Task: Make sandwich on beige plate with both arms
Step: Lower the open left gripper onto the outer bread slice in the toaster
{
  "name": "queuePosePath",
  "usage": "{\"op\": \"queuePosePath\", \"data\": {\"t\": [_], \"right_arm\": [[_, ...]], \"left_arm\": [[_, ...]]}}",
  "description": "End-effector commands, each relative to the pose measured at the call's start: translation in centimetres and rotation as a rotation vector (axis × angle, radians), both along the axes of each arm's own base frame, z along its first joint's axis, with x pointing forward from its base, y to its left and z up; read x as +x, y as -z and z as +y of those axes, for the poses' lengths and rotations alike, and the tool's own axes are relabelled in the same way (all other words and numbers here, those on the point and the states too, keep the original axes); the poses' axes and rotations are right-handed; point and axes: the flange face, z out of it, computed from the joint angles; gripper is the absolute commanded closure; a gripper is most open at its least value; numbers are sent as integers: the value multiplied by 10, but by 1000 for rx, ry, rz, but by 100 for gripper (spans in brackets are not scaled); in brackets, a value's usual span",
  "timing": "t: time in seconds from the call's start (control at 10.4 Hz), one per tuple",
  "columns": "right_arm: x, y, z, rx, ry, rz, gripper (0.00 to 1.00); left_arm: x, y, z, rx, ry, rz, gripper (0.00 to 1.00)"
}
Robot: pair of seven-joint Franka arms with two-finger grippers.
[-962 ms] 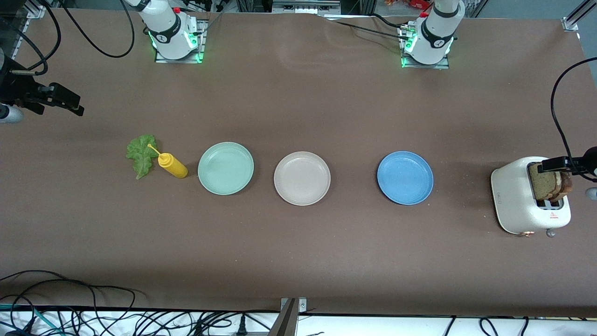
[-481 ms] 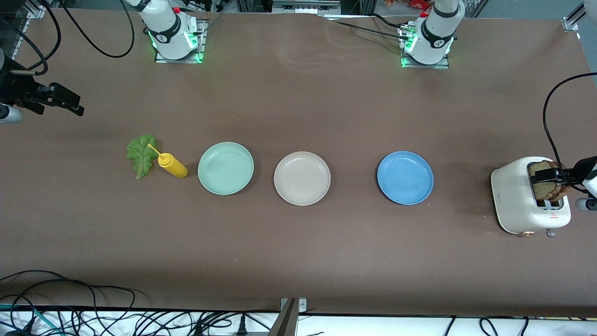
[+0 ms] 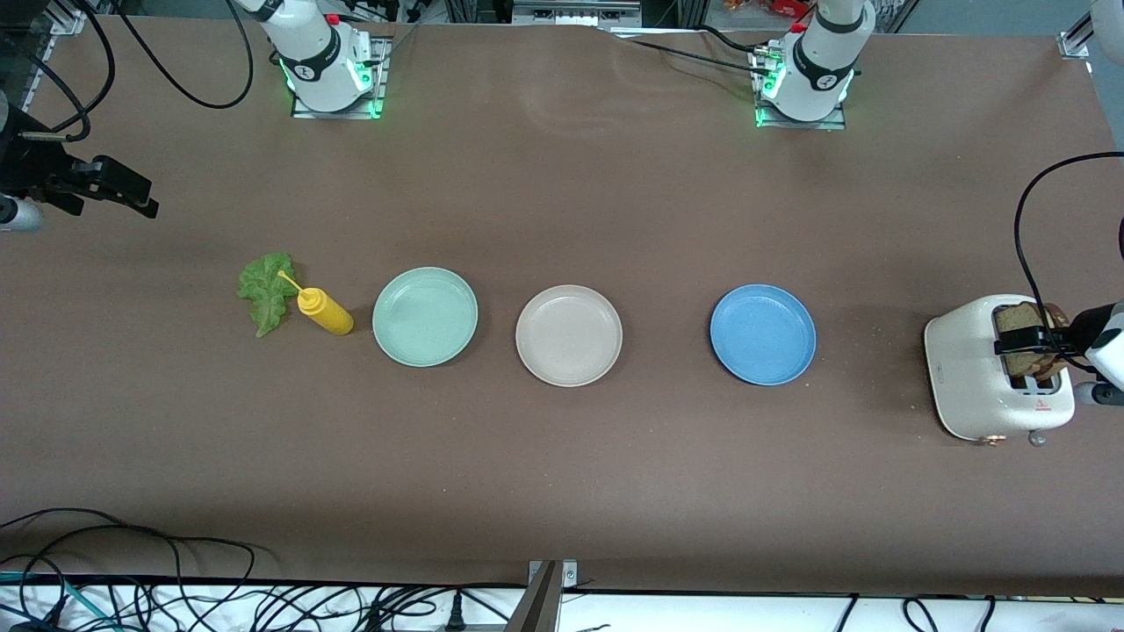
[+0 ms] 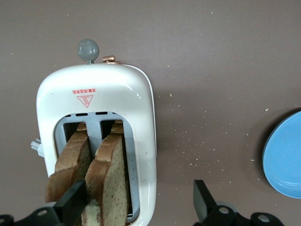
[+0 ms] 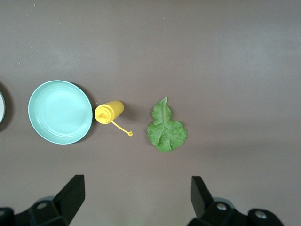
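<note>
The left hand (image 4: 136,207) is hanging spread over the toaster (image 3: 970,364), two bread slices (image 4: 106,181) standing in its slots. The right hand (image 5: 134,200) is waiting spread above the lettuce (image 3: 266,290) (yellow bottle (image 3: 323,311) close beside it at 3 o'clock). The beige plate (image 3: 568,335) is sitting between the mint plate (image 3: 425,316) and blue plate (image 3: 762,333).

Brown matte table (image 3: 562,491), black cables (image 3: 176,597) perhaps on floor, even light

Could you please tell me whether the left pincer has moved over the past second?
Yes. The left pincer has come down over the white toaster.
</note>
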Motion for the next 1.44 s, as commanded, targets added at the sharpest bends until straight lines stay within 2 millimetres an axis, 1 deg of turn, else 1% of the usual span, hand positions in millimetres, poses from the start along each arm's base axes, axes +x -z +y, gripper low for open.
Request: {"op": "queuePosePath", "data": {"t": [0.0,0.1,0.58,0.77,1.06,1.15,1.25,1.35], "right_arm": [[-1,-4,1,11,6,-2,0],[-1,-4,2,11,5,-2,0],[-1,-4,2,13,5,-1,0],[-1,-4,2,13,5,-2,0],[-1,-4,2,13,5,-2,0],[-1,-4,2,13,6,-2,0],[-1,-4,2,13,5,-2,0],[-1,-4,2,14,6,-1,0]], "left_arm": [[1,0,6,-16,29,-16,0],[-3,1,19,-18,31,-17,0],[-7,1,30,-30,33,-17,0],[-8,5,26,-41,29,-5,0],[-6,10,13,-46,30,6,0],[-5,14,13,-47,32,13,0],[-6,17,12,-50,31,16,3],[-7,21,11,-52,34,26,11]]}}
